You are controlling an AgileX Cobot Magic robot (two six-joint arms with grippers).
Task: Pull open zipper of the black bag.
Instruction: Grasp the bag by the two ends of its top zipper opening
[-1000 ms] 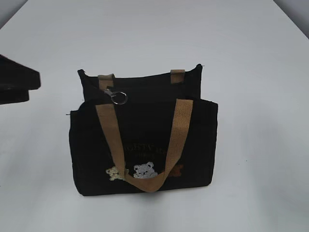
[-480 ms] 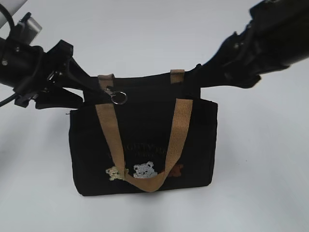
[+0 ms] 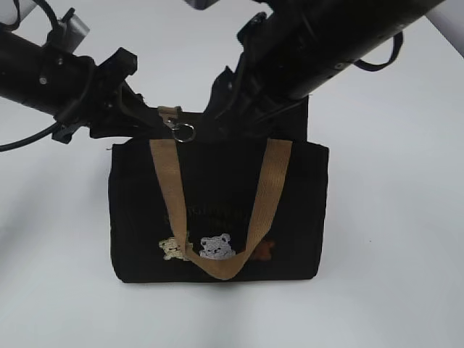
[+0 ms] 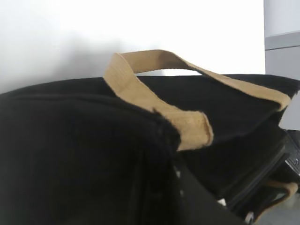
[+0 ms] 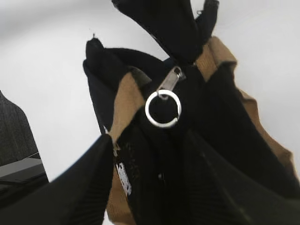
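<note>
Watching both arms, newly arrived, closing on the black bag (image 3: 217, 210) standing mid-table. Right tool (image 5: 145, 154) is hanging apart around the zipper (image 5: 163, 107) ring; left tool is nearly shut and still closing. Pull not begun.

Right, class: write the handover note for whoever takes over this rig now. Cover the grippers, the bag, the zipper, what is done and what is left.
Left gripper: at the top left corner of the black bag; it is nearly shut and still closing.
Right gripper: open, with the ring just ahead of its spread fingers, not gripped.
Zipper pull: near the left end of the bag's top.
Done: both arms are at the bag.
Left: close on the ring or pull, then draw the zipper open.
</note>
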